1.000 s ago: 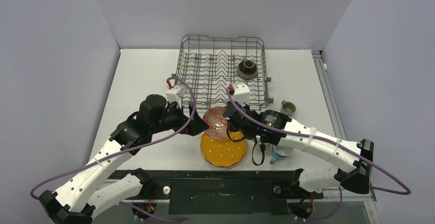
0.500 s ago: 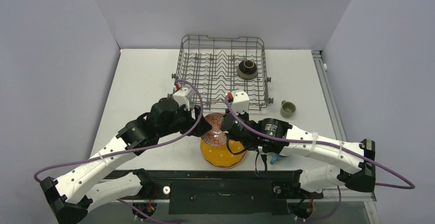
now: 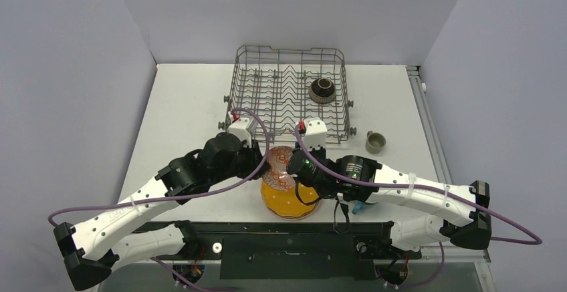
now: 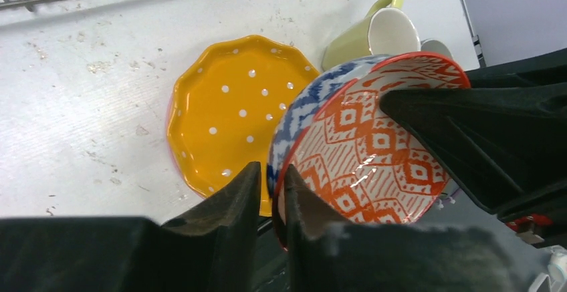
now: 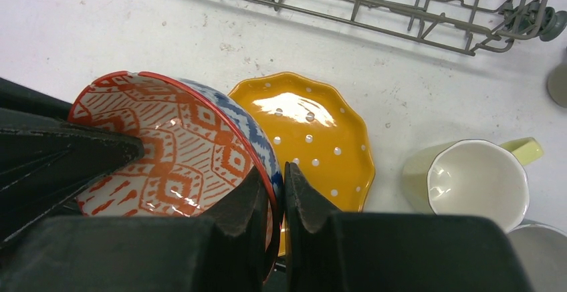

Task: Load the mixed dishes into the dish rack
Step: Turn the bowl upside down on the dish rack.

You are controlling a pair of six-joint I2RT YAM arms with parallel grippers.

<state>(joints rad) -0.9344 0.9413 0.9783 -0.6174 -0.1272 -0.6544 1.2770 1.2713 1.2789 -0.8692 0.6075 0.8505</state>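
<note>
Patterned bowl (image 4: 361, 152): off the table, tilted on edge, red-and-white inside facing the left wrist camera, blue-and-white outside. It hung over the far part of the orange plate (image 5: 314, 138), just in front of the rack's near side and not in the rack.

Left gripper (image 4: 273, 198): fingers narrow, pinching the bowl's rim, one inside and one outside. Right gripper (image 5: 277, 198): clamped the same way on the opposite rim. Both arms held the one bowl.

Rack (image 3: 291, 49): grey wire, at the far middle of the table. Contents: one brown bowl (image 3: 322, 89), upside down in the right part. The other tine rows held nothing.

Counts:
- Bowls: 2 (one held, one in the rack).
- Plates: the orange dotted one lay on top of a stack at the near edge. A pink sliver showed under it in the left wrist view. The number below could not be told.
- Mugs: 3, all on the table, none in the rack. The yellow mug (image 5: 468, 175) stood upright just right of the plates. The blue mug (image 3: 360, 206) was near it, mostly hidden under the right arm. The grey mug (image 3: 375, 142) stood just right of the rack's near corner.

Table (image 3: 187, 118): white, scuffed and speckled. Walls (image 3: 287, 11): plain pale grey on three sides.
</note>
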